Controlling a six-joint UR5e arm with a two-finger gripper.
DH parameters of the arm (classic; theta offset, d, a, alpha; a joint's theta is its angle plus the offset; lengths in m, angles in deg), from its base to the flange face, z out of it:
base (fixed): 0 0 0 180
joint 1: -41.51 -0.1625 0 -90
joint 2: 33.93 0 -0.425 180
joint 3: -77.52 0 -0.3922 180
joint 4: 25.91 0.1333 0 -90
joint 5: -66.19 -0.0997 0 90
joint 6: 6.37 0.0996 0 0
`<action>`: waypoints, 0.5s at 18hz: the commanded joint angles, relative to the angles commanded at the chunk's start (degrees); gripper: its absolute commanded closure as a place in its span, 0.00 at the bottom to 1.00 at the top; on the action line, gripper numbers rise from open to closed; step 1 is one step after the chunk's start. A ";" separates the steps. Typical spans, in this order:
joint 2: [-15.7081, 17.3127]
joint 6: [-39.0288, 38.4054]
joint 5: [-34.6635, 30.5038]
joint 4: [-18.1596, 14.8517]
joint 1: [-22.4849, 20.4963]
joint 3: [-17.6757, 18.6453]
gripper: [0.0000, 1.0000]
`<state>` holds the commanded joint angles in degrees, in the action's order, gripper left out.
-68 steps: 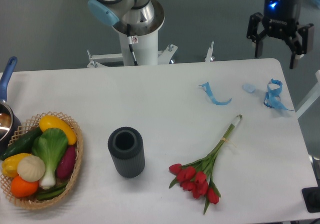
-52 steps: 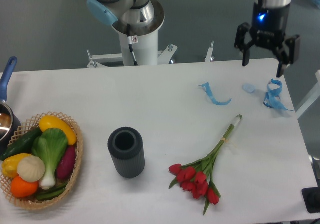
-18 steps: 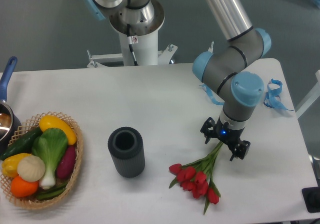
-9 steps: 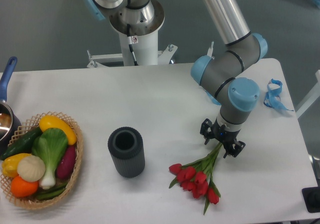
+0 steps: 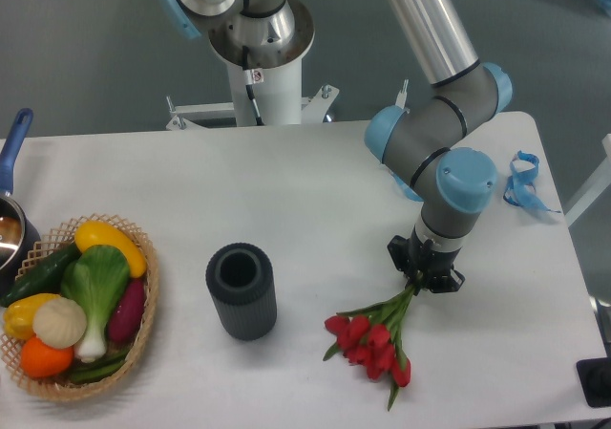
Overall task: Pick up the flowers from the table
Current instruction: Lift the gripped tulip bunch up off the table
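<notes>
The flowers, a small bunch of red tulips on long thin green stems with a few green leaves, lie on the large white table toward its front right, blooms pointing to the near edge and stems running up and to the right under the arm's wrist. The black two-finger gripper sits low over the upper part of the stems, and its fingers look drawn together around them, so it appears clamped on the bunch, though the wrist hides the exact contact. The step in hand looks like the lift itself. Since the hold is well up the stems and the heavy blooms hang far from it, the bunch will probably droop and swing, so a slow, straight rise should serve best, with firm but not crushing pressure on such thin stalks. The blooms appear to rest on the tabletop, so dragging sideways before they clear it could twist the bunch in the grip. The dark ribbed cylindrical vase stands well apart to the left, and the curled blue ribbon strip lies behind to the right, neither in the way of a vertical lift.
</notes>
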<state>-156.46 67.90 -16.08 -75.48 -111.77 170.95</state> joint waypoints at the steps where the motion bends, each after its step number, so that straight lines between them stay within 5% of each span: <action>1: 0.09 0.00 0.00 -0.09 0.00 -0.09 1.00; 6: 3.68 -1.75 0.96 -0.09 -0.35 -0.61 1.00; 9: 7.72 -5.87 7.96 0.00 -0.70 -0.88 1.00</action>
<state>-148.73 62.02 -8.11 -75.48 -112.47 170.07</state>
